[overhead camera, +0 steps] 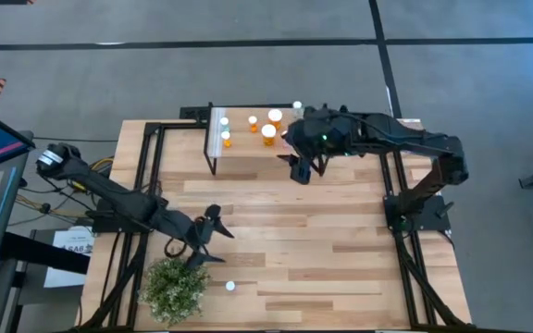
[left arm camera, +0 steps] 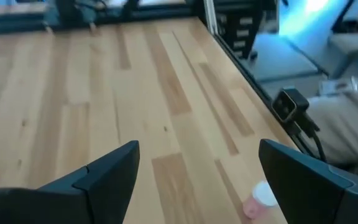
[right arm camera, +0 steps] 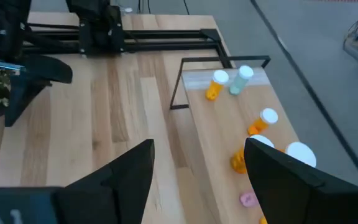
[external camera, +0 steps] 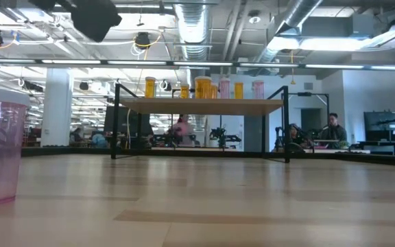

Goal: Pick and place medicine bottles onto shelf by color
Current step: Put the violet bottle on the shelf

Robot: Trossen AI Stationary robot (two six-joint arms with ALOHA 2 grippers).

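Your left end effector [overhead camera: 213, 225] sits in the lower left of the high view, just beside the green plant [overhead camera: 174, 287], with its fingers spread wide and nothing between them. A pink bottle [left arm camera: 258, 200] lies on the bench [overhead camera: 340, 240] close to its right finger in the left wrist view. That looks like your next pick, so centre the gap over the body, not the white cap, and come down square before closing. Your right end effector [overhead camera: 301, 167] hangs at the shelf's [overhead camera: 248, 159] right end in the upper centre of the high view, also spread and empty. The shelf already carries orange bottles [overhead camera: 268, 133], so keep pink apart from them. That same pink bottle [overhead camera: 230, 286] waits low centre.
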